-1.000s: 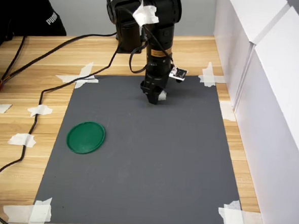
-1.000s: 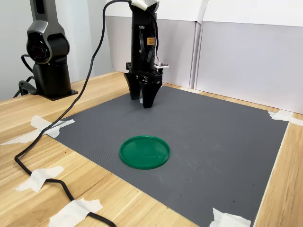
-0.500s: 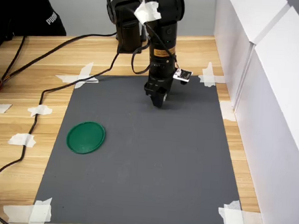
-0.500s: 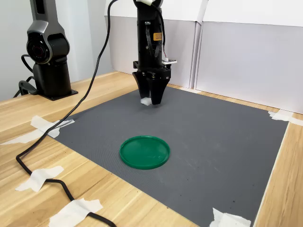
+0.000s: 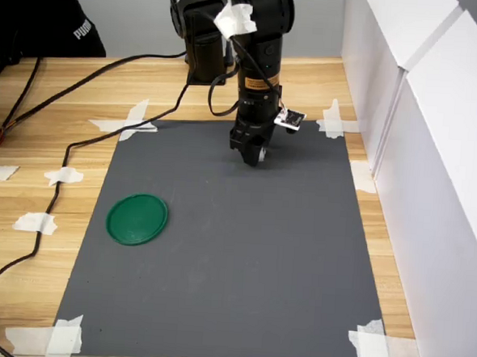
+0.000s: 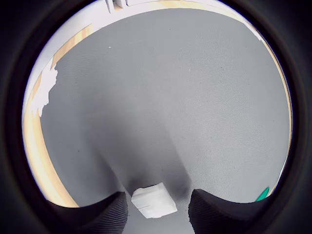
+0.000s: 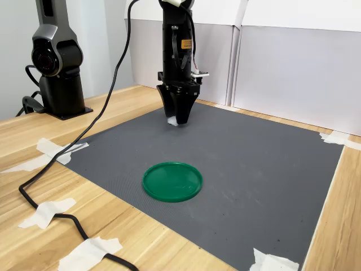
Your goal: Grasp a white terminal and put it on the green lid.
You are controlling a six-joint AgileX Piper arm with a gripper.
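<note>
My tool [image 5: 253, 157] points straight down over the far part of the grey mat [image 5: 233, 259], fingers [image 6: 210, 210] partly apart w/ the white terminal [image 6: 154, 200] sitting between them. In the wrist view there's a narrow gap each side of the piece, so I can't tell if the pads actually touch it. Can't tell either whether it's lifted or resting on the mat; in the second exterior view the terminal [image 7: 174, 120] shows as a small white bit at the fingertips, right at mat level.

Hard to see: in the first exterior view the terminal is only a pale speck at the tool tip, mostly hidden by the fingers. Wrist view cuts off both fingers at the frame edge and shows just a sliver of the green lid [image 6: 263, 194] at the rim of the lens circle.

Terminal looks like a tiny white blocky piece, roughly cube-ish, slightly skewed between the fingers. Green lid [image 5: 137, 218] is a flat round dark-green disc w/ raised rim, lying on the mat toward the first exterior view's left, well apart from the tool; nothing on it. Mat is taped at corners to the wooden tabletop [image 5: 28, 174]. Black cable [image 5: 62, 155] runs across the tabletop.
</note>
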